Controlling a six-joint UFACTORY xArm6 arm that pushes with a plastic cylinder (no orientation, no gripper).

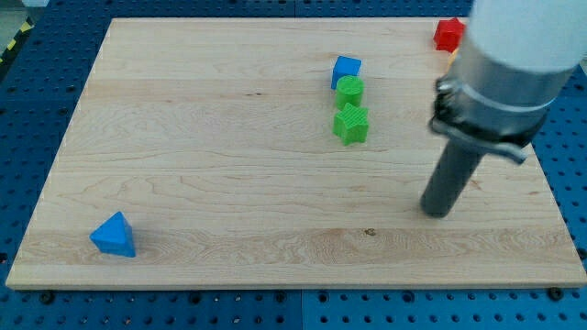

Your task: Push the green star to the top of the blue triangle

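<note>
The green star lies on the wooden board right of centre, near the view's top. The blue triangle lies far off at the board's bottom left corner. My tip rests on the board to the right of and below the green star, well apart from it and far from the blue triangle.
A green round block sits just above the star, and a blue block touches it from above. A red block lies at the board's top right, partly behind the arm. The board rests on a blue perforated table.
</note>
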